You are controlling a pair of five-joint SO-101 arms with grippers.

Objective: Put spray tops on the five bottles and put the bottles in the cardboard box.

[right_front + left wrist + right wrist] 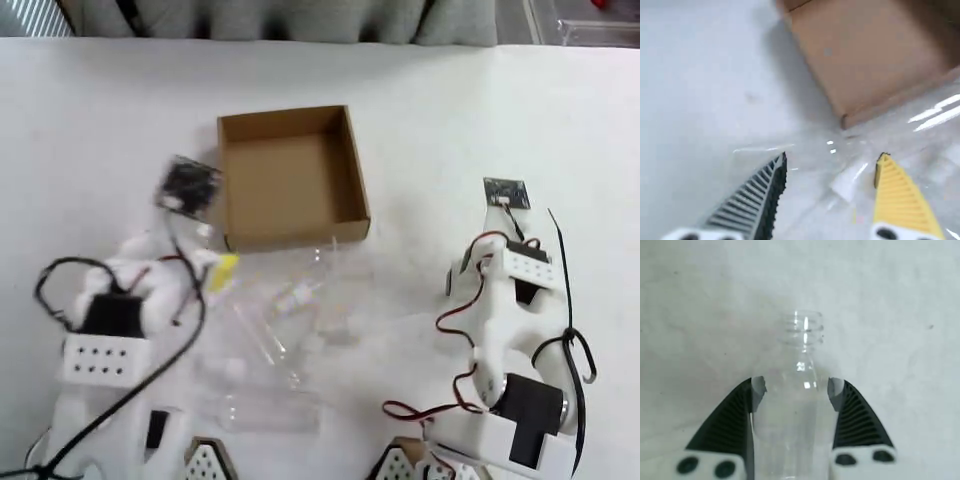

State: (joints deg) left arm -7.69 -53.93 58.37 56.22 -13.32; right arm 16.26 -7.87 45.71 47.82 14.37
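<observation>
The cardboard box (290, 175) stands open and empty at the middle back of the table. Just in front of it lie several clear bottles and spray tops (290, 320) in a loose heap. My left gripper (213, 262) hovers at the box's front left corner (845, 120). It is open (833, 156), its black and yellow fingers spread over clear plastic and a small white piece (847, 182). On the right side of the table, my right gripper (795, 385) is shut on a clear bottle (802, 365). The bottle's threaded neck (805, 327) is bare and points away over the white tabletop.
The right arm (505, 265) stands well apart from the box, with bare white table between them. Black and red cables (190, 330) trail along both arms. A clear container (590, 30) sits beyond the table's back right edge.
</observation>
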